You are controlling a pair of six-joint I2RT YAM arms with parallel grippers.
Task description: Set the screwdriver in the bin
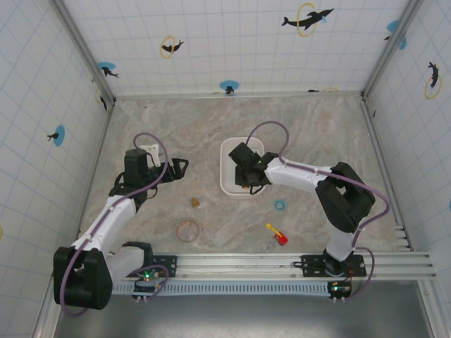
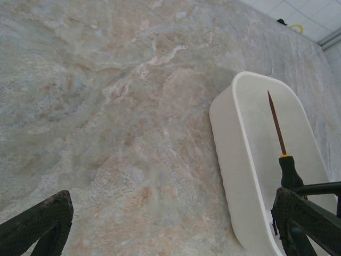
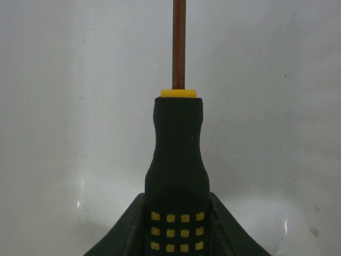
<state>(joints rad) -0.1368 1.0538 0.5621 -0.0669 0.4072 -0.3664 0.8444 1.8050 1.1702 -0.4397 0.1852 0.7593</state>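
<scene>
The small screwdriver (image 3: 177, 160), with a black-and-yellow handle and a thin brownish shaft, is clamped by its handle in the right tool (image 3: 177, 232). It is held inside the white rectangular plastic bin (image 2: 234, 170) on the marbled desk (image 2: 106, 106). The left tool (image 2: 170, 229) gapes wide, well above the desk just beside the bin.

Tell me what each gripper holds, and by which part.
Right gripper clamps the screwdriver by the butt end of its handle. Left gripper is open, holding nothing.
</scene>
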